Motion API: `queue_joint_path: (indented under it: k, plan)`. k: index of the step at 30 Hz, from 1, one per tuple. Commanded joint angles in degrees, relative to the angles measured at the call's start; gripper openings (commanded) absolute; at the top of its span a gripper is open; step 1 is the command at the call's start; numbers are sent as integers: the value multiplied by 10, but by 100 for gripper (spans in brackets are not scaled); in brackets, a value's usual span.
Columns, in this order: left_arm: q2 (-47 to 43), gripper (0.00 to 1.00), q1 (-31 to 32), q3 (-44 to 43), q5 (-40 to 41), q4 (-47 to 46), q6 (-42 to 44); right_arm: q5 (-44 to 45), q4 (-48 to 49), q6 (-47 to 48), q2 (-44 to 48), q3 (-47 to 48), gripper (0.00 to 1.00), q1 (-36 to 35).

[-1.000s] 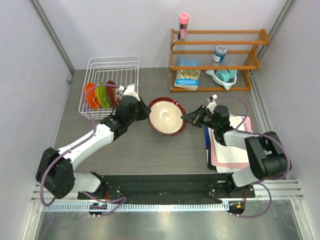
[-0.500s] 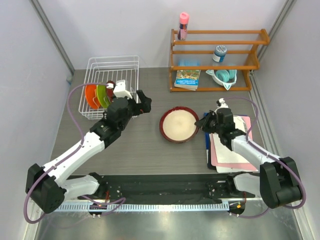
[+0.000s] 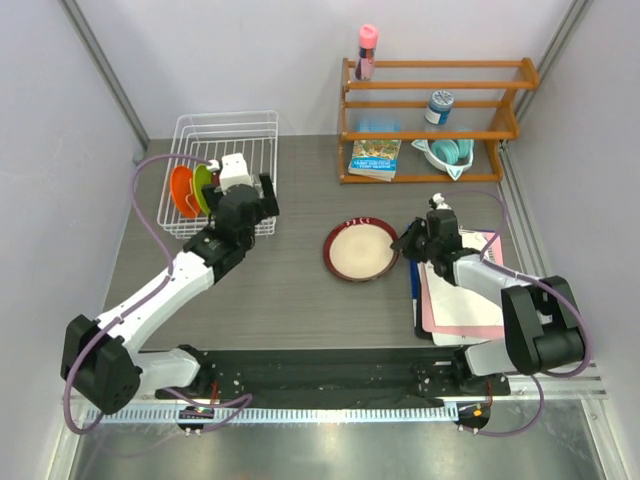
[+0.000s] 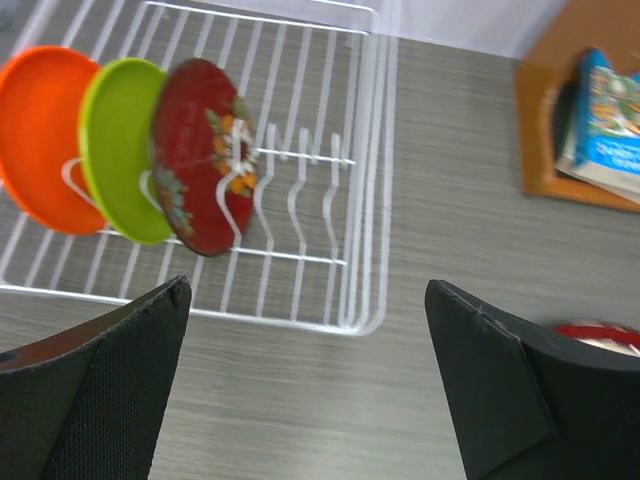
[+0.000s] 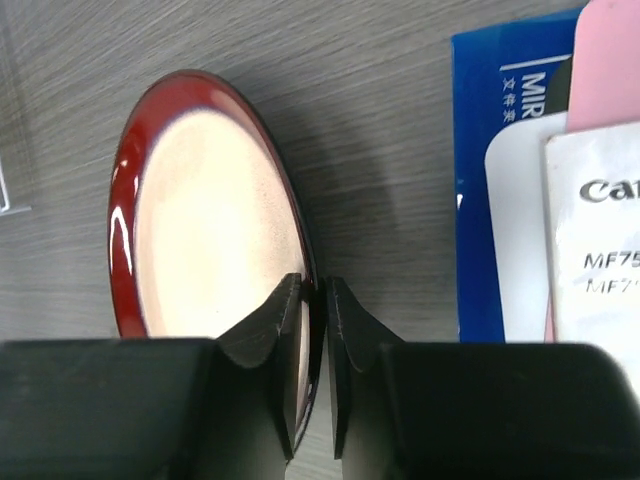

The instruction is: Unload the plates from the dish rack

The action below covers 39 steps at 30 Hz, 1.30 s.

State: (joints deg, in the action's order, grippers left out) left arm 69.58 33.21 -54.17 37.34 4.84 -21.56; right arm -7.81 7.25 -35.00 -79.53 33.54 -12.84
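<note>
Now | I see left fingers [image 4: 130,370] wide open, empty, by dish rack [image 3: 240,140] | right fingers [image 5: 270,330] seemingly pinching cream plate [image 5: 210,220] rim

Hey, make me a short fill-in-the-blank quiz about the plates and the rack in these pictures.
1. The dish rack holds ___ plates.
2. Between the orange plate and the floral plate stands the ___ one.
3. The cream plate lies on the ___, its rim inside the right gripper.
4. The left gripper is empty and ___.
Missing words: three; green; table; open.
</note>
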Motion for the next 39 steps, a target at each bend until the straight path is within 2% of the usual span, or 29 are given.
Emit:
queue_joint_path:
  k: [1, 3, 4, 12, 15, 20, 22, 29, 31, 32, 35, 37, 39]
  plan:
    - [21, 100, -67, -42, 19, -4, 19, 16, 36, 5, -26, 35, 33, 7]
    - [42, 99, -100, -51, 16, -19, 23, 19, 31, 6, -33, 37, 40, 11]
    - [52, 99, -111, -59, 8, -18, 27, 22, 29, 6, -36, 40, 53, 12]
    - [193, 98, -170, -152, -6, -23, 57, 46, -25, 35, -4, 65, 56, 13]
    - [223, 93, -181, -171, -14, -20, 54, 46, -43, 45, 26, 73, 57, 14]
    - [267, 92, -198, -179, -7, -37, 41, 46, -64, 52, 67, 79, 57, 13]
    - [285, 83, -205, -182, -16, -41, 39, 47, -66, 53, 82, 79, 58, 13]
    - [329, 72, -214, -204, -28, -34, 29, 46, -68, 52, 94, 76, 58, 14]
    - [332, 61, -214, -203, -34, -37, 25, 47, -67, 51, 91, 74, 58, 14]
    - [334, 45, -215, -202, -35, -36, 22, 47, -68, 50, 91, 74, 58, 14]
    - [332, 13, -214, -197, -37, -38, 14, 49, -68, 53, 83, 72, 58, 14]
    - [331, 3, -215, -198, -31, -28, 12, 49, -67, 52, 83, 71, 58, 14]
    - [325, 0, -214, -197, -28, -21, 10, 47, -67, 50, 81, 70, 58, 15]
